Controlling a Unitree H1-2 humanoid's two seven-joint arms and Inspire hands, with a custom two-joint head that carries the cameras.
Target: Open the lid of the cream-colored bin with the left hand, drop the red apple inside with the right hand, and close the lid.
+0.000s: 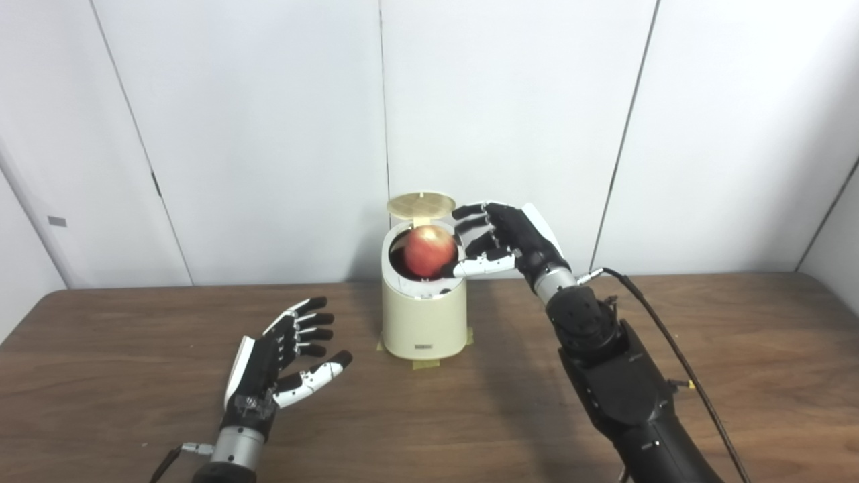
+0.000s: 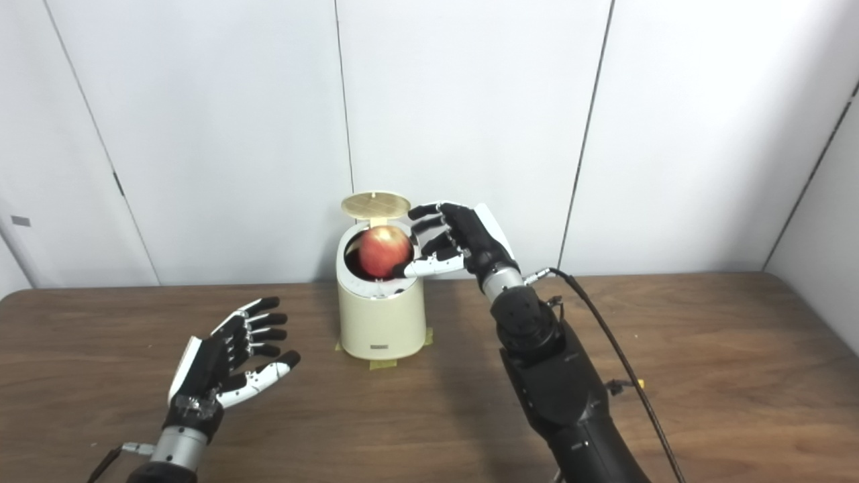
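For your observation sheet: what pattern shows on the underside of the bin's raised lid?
A grid of fine lines on tan lid, clearest in left eye view.

The bin (image 1: 424,315) stands on the brown table (image 1: 738,349), a little left of centre, with strips of tape under its base. Its lid (image 1: 421,204) is tipped up at the bin's 12 o'clock edge, leaving the mouth open. The apple (image 1: 429,251) sits in the mouth, its upper half above the rim. At the bin's 3 o'clock, the right hand (image 1: 500,243) has its fingers spread, the thumb reaching under the apple's right side, the fingertips close to the fruit; actual contact cannot be told. The left hand (image 1: 282,352) hovers at the bin's 8 o'clock, well apart, fingers splayed and holding nothing.
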